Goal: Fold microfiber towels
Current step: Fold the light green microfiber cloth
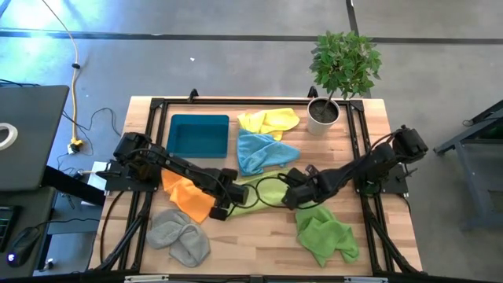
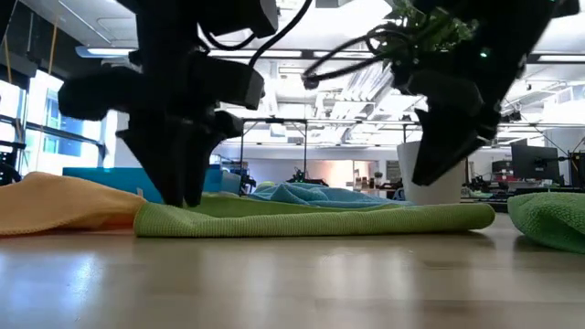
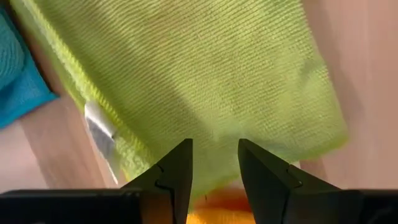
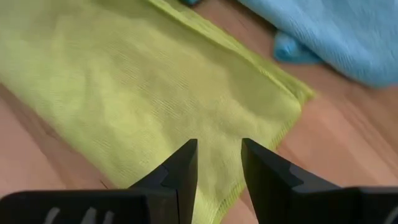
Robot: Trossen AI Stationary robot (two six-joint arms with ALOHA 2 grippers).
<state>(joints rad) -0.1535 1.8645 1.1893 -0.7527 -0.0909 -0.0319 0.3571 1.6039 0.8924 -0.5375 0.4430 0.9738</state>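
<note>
Both grippers are hovering over the folded light green microfiber towel (image 1: 257, 191), left gripper (image 3: 214, 163) and right gripper (image 4: 219, 163) each parted, grasping nothing.

Open-plan lab/office: concrete floor (image 1: 440, 71), ceiling strip lights (image 2: 366, 87), desks w/ monitors (image 2: 526, 164).

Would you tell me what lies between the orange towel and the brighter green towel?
The light green towel, lying flat, fills that stretch, with both grippers at its ends; the high view shows it.
</note>
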